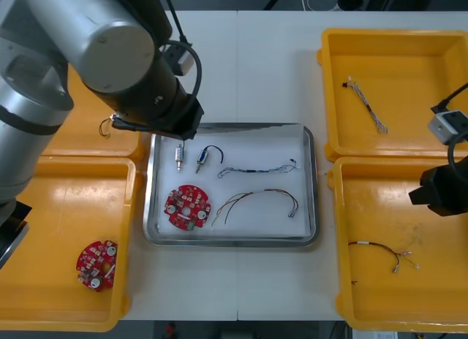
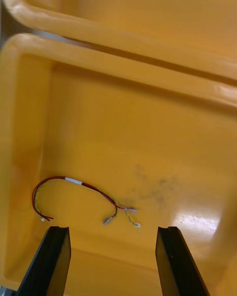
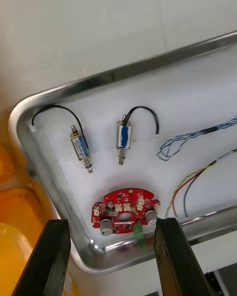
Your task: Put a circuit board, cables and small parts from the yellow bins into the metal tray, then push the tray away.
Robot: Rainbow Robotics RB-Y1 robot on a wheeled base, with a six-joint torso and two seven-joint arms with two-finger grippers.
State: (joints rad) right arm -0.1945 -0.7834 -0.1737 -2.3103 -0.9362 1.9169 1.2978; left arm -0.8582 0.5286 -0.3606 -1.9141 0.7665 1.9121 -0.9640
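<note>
- The metal tray (image 1: 231, 241), white inside, was seen in the middle of the surface (image 1: 241, 69), between the yellow bins.
- In the tray were laid a circuit board (image 1: 187, 206), two small metal parts (image 1: 179, 156), a blue and white cable (image 1: 256, 168) and a red and yellow cable (image 1: 256, 199).
- A second circuit board (image 1: 96, 264) was held in the left near bin (image 1: 58, 207). A small thing (image 1: 107, 125) lay in the left far bin (image 1: 80, 138), but its kind could not be told.
- A twisted cable (image 1: 365, 105) was held in the right far bin (image 1: 409, 61), and another red and yellow cable (image 1: 380, 250) in the right near bin (image 1: 380, 200).
- All four bins were shown in the front view. In the left wrist view a black cable (image 3: 143, 111) was made out curling from each small metal part.
- The left fingers (image 3: 54, 256) were seen spread apart with nothing between them, above the far left corner of the tray. The tray's circuit board lay in line with the gap between their tips, apart from both.
- In the front view these fingers were covered by the left arm (image 1: 110, 54), which reached over the tray's far left corner.
- The right fingers (image 2: 52, 261) were likewise spread and empty over the right near bin. That bin's cable lay on the bin floor just beyond their tips, nearer one finger than the other.
</note>
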